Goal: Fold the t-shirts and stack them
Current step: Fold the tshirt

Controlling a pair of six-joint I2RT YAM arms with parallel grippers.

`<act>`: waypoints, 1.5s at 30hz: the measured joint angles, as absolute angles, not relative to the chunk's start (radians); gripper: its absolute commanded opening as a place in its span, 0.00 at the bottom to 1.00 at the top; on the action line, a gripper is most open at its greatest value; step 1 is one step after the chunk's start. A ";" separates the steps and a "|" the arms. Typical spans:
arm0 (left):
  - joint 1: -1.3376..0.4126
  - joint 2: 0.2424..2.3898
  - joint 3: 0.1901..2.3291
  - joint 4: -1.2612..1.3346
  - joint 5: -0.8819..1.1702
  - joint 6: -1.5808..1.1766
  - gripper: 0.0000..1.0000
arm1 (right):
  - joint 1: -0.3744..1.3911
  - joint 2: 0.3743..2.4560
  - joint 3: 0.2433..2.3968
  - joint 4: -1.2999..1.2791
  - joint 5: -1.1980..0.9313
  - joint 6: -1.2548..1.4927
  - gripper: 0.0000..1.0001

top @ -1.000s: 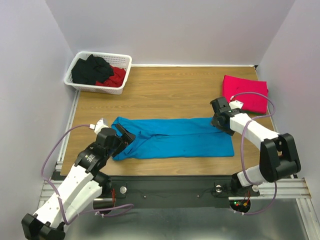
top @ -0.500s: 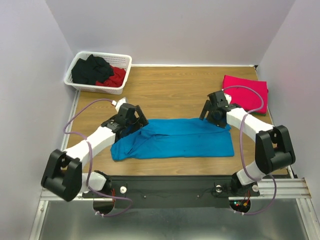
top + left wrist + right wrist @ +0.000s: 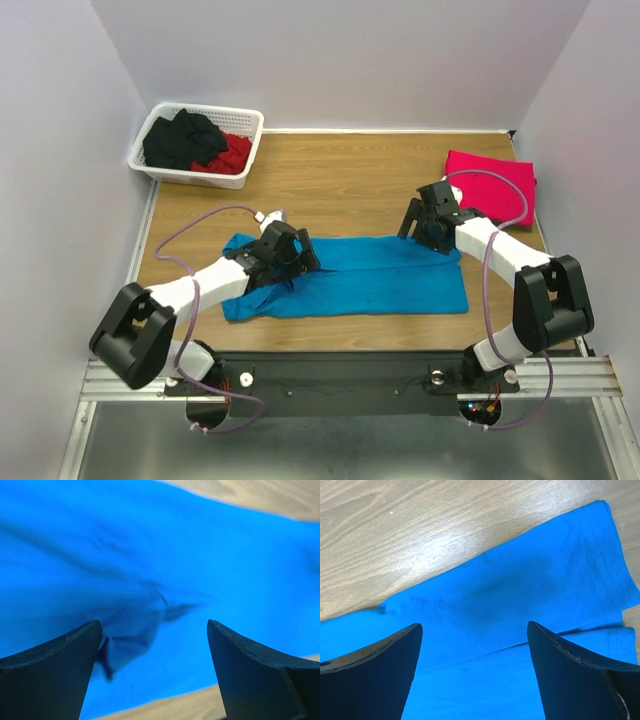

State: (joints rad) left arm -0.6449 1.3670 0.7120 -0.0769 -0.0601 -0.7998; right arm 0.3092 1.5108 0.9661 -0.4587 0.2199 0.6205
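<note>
A: Two t-shirts lie out on the desk [image 3: 340,170], as we read it. Where do we place the turquoise-blue t-shirt [image 3: 370,280]?

B: We place it across the near middle of the desk, folded flat into a long band that runs left to right. Its left end is rumpled and its right end is squared off.

A: And the pinkish-red t-shirt [image 3: 492,186]?

B: We see it folded at the far right corner of the desk, near the blue one's right end but apart from it.

A: How do we call the left end effector [image 3: 290,255]?

B: Spread wide, with nothing in its hold. In its wrist view its fingers [image 3: 50,675] stand far apart over blue cloth, and a dark ruck of fabric lies between them. From above, it sits low over the left part of the blue shirt, by the far edge. The tips are clear of the cloth.

A: And the right end effector [image 3: 428,232]?

B: We find it spread wide too, gripping nothing. It hangs at the far right corner of the blue shirt. Past its right finger we see the stitched hem, between its fingers the edge of an upper layer lying on a lower one, and bare wood beyond.

A: What else do we note?

B: We note a white lattice basket [image 3: 150,165] at the far left corner, with black garments [image 3: 185,138] and a red cloth [image 3: 232,153] in it.
</note>
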 measured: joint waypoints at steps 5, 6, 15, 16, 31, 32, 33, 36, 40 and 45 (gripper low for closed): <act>-0.744 1.187 0.604 -0.080 -0.036 -0.852 0.98 | 0.309 1.492 0.966 -0.458 0.220 0.619 0.91; -0.761 1.159 0.591 -0.080 -0.029 -0.860 0.98 | 0.309 1.486 0.966 -0.458 0.220 0.619 0.91; -0.830 0.996 0.566 -0.171 -0.046 -0.898 0.98 | 0.309 1.461 0.966 -0.456 0.224 0.606 0.92; -0.830 0.989 0.588 -0.198 -0.071 -0.896 0.99 | 0.309 1.461 0.966 -0.457 0.225 0.605 0.92; -0.555 1.402 0.716 -0.156 -0.159 -0.843 0.98 | 0.302 1.671 1.034 -0.444 0.235 0.591 0.92; -0.556 1.434 0.716 -0.146 -0.156 -0.841 0.98 | 0.302 1.677 1.033 -0.444 0.234 0.591 0.92; -0.556 1.449 0.734 -0.138 -0.150 -0.834 0.98 | 0.302 1.681 1.030 -0.442 0.233 0.595 0.92; -0.557 1.515 0.783 -0.109 -0.141 -0.816 0.98 | 0.302 1.673 0.988 -0.424 0.226 0.599 0.92; -0.551 1.702 0.995 -0.146 -0.154 -0.752 0.98 | 0.302 1.596 0.893 -0.380 0.189 0.618 0.91; -0.548 2.081 1.497 -0.190 -0.165 -0.656 0.98 | 0.315 1.406 0.699 -0.308 0.094 0.687 0.92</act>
State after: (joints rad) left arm -0.5476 2.0808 1.4967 -0.1898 -0.1646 -0.6563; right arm 0.3149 1.4063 0.6994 -0.3077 0.0937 0.6868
